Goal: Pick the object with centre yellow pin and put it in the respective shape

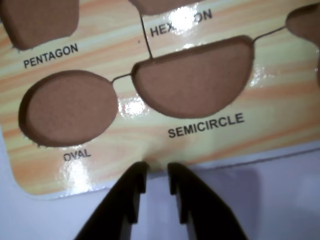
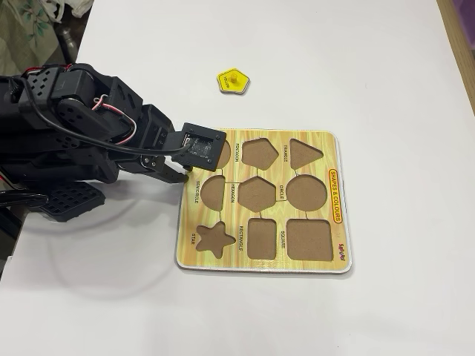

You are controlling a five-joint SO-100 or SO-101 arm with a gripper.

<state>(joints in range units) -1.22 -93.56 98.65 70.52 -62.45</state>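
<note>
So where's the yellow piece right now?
In the fixed view, the yellow piece lies on the white table, above the board, apart from it.

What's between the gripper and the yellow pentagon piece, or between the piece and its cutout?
Nothing visible. The yellow pentagon piece lies alone on the bare white table, beyond the board's far edge. The gripper hovers at the board's left edge in the fixed view, jaws slightly apart and empty. The pentagon cutout is empty.

Pentagon cutout [image 1: 42, 22] edge-cropped; oval cutout [image 2: 220, 153] perhaps camera-hidden.
</note>
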